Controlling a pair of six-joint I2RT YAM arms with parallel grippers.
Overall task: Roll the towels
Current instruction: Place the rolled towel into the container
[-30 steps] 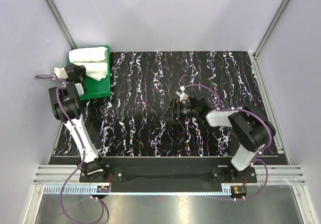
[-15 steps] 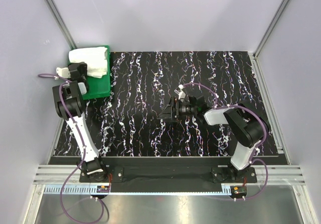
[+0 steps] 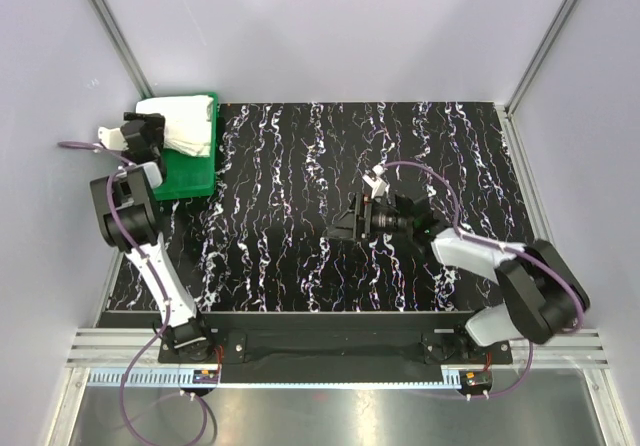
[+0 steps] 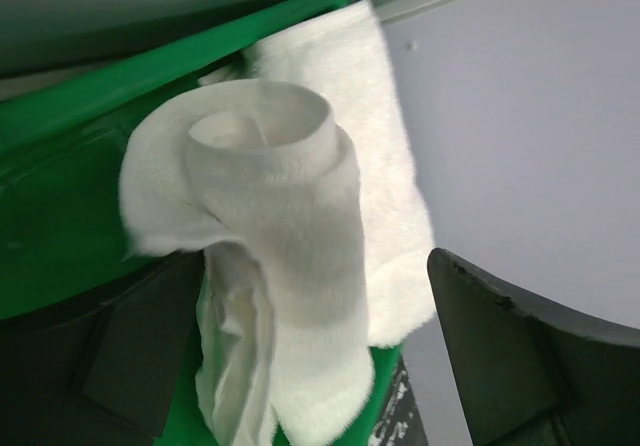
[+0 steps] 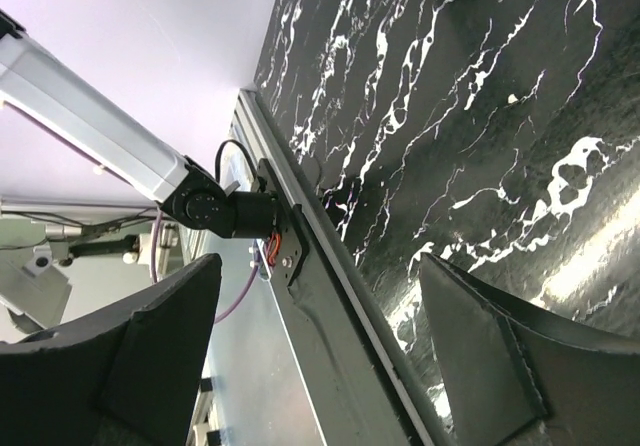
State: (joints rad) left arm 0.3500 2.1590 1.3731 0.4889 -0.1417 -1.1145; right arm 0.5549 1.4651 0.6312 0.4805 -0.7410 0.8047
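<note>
The left claw [image 3: 142, 132], released, hangs by the towels [image 3: 186, 126] in the tray [image 3: 186, 177] at far left; the right claw [image 5: 320, 266], released and empty, hangs over the worktop [image 3: 290, 166].

Both jaws wide apart; left arm [image 3: 126, 216] far-left, right arm [image 3: 465, 250] centre.

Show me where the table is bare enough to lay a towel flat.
Bare: the black marbled table between the green plastic tray and the right gripper, and the far-right stretch past it. Crowded: the tray corner, with white cloth towels and the left gripper.
</note>
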